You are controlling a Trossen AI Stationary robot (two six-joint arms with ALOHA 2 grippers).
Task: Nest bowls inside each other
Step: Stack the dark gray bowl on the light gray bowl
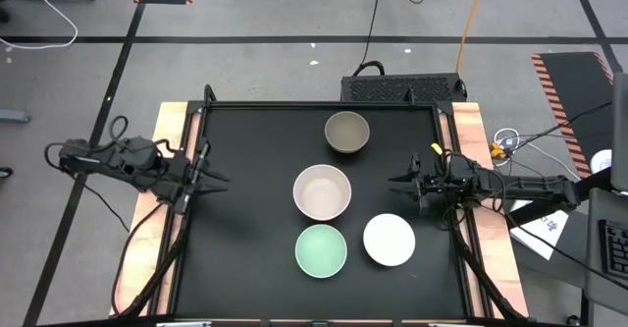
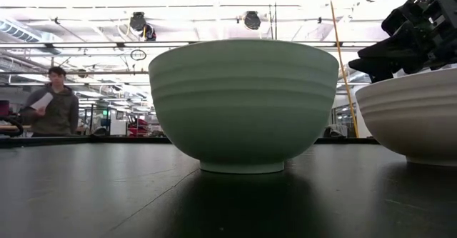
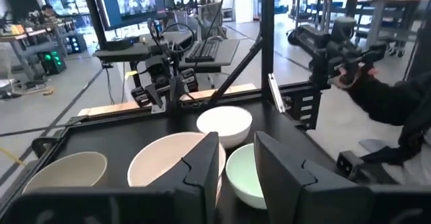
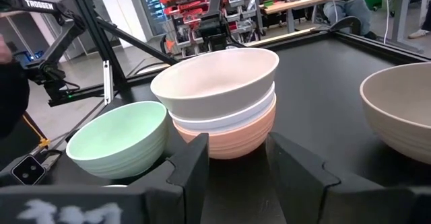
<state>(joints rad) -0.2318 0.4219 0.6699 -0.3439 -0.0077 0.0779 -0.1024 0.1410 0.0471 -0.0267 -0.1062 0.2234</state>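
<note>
A stack of three bowls (image 1: pixel 322 191) stands mid-table: light beige-grey on top (image 4: pixel 215 83), white in the middle (image 4: pixel 225 120), salmon-orange at the bottom (image 4: pixel 236 140). A dark grey-brown bowl (image 1: pixel 346 132) stands toward the far edge. A mint green bowl (image 1: pixel 321 250) and a white bowl (image 1: pixel 389 239) stand toward the near edge. Every bowl is upright on its base. My left gripper (image 1: pixel 211 180) is open and empty, left of the stack. My right gripper (image 1: pixel 397 182) is open and empty, right of the stack, above the table.
The black table top (image 1: pixel 255 150) has raised rails along its left and right sides. In the low view the mint bowl (image 2: pixel 243 102) fills the middle and the white bowl (image 2: pixel 414 124) stands at the right. A person (image 2: pixel 53 102) stands in the room behind.
</note>
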